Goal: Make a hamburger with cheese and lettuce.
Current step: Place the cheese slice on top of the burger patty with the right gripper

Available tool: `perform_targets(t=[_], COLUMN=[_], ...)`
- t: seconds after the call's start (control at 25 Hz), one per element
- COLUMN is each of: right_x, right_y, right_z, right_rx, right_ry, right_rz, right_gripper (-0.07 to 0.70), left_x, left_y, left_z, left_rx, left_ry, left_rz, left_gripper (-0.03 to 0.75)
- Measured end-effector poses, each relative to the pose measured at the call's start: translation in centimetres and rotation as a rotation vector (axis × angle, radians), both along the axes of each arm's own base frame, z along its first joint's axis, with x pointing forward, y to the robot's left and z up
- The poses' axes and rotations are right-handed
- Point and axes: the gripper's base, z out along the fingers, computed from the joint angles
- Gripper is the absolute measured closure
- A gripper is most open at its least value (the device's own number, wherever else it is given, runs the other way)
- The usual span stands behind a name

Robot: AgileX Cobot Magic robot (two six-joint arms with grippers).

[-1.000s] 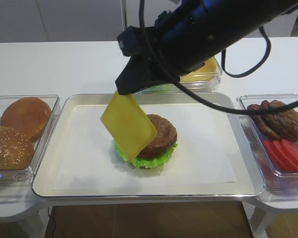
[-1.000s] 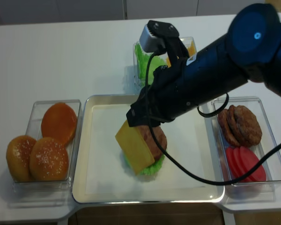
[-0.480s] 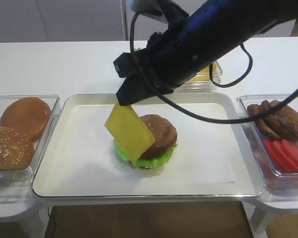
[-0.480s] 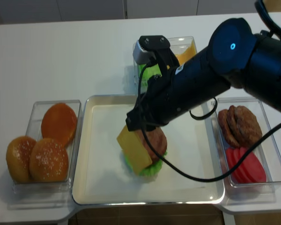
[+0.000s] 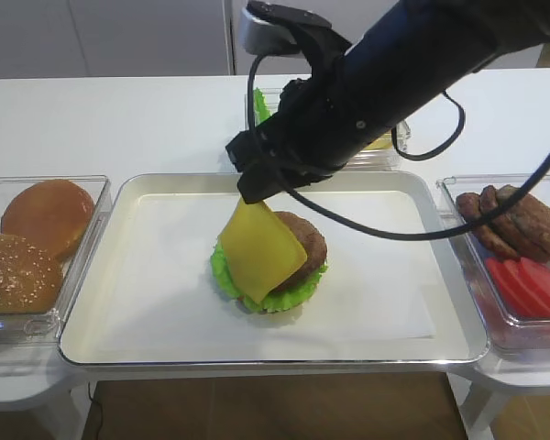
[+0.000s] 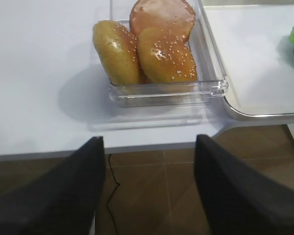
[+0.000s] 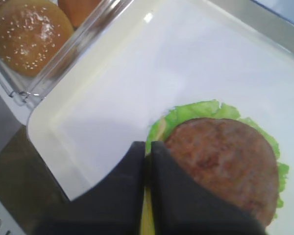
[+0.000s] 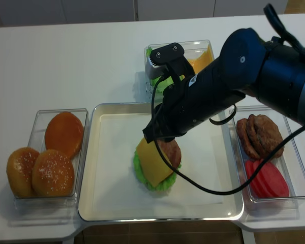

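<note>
Pinching the cheese [image 5: 260,254] by its far top edge, the right gripper [image 5: 255,190] hangs it tilted, its length running down toward the near side. Its lower part leans on the left of the hamburger [image 5: 289,258], mid-tray [image 5: 147,344]. The left gripper [image 6: 147,196] stands apart, empty.

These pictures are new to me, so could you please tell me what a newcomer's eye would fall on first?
First, the big dark right arm reaching across the tray, its hand shut on the yellow cheese. The slice hangs tilted, its lower part over the hamburger at the tray's middle. Next come the buns in the left bin, then the patties and tomato slices on the right.
</note>
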Motion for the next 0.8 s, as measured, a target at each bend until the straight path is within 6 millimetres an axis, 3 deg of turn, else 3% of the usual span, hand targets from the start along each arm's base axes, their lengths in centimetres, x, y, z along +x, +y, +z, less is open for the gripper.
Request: perform_targets(t=[0.8], right_x=[1.8], right_y=[-0.2], right_z=[-2.9], right_rx=[-0.16], right_ry=[-0.094], right_rz=[0.024], right_gripper=[0.586], left_x=[0.0], left_y=[0.0], left_z=[0.0], left_rx=[0.0], left_ry=[0.0], left_rz=[0.0], left_gripper=[0.283])
